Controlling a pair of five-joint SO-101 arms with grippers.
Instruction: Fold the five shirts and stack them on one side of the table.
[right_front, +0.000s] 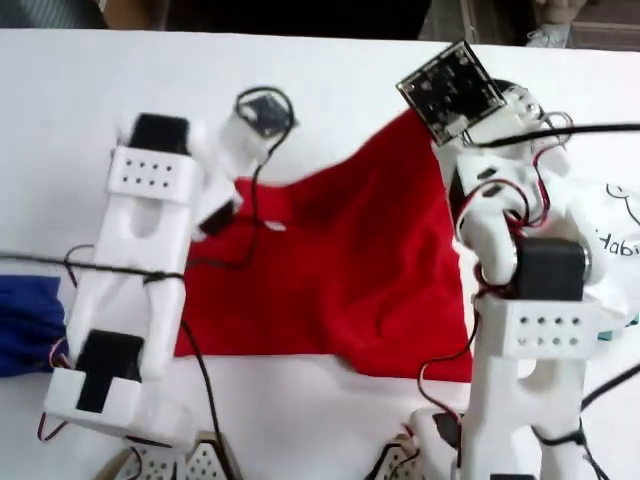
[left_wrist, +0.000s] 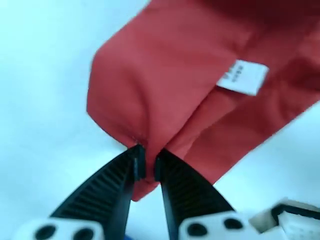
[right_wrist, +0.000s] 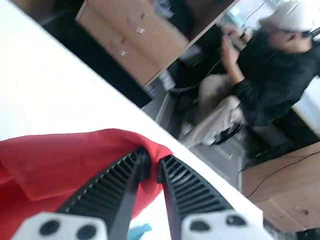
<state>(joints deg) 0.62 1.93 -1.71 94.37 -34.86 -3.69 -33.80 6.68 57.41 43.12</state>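
The red shirt (right_front: 360, 270) lies spread over the middle of the white tabletop (right_front: 330, 70). Its lower hem runs flat toward 6 o'clock and its upper part is pulled up into a peak toward 1 o'clock.

The left arm stands at 9 o'clock of the shirt, its base at about 7 o'clock of the high view. Its links rise toward 12 o'clock, then bend at the wrist toward 3 o'clock, so that the left tool (left_wrist: 148, 162) meets the shirt's edge at about 10 o'clock. Its two black jaws are almost together, only a thin slit between them, and they pinch a bunched fold of red cloth. A small white label (left_wrist: 243, 77) sewn into the shirt sits near that fold, apart from the jaws.

The right arm stands at 3 o'clock of the shirt, its base at about 5 o'clock of the high view. It reaches up toward 12 o'clock, with its wrist over the shirt's peak at 1 o'clock. The right tool (right_wrist: 152, 165) is nearly closed too, and the tips of its jaws nip the red corner close to the tabletop's far edge.

A blue shirt (right_front: 25, 320) lies bunched at 8 o'clock, beside the left arm's base and well apart from the red one.
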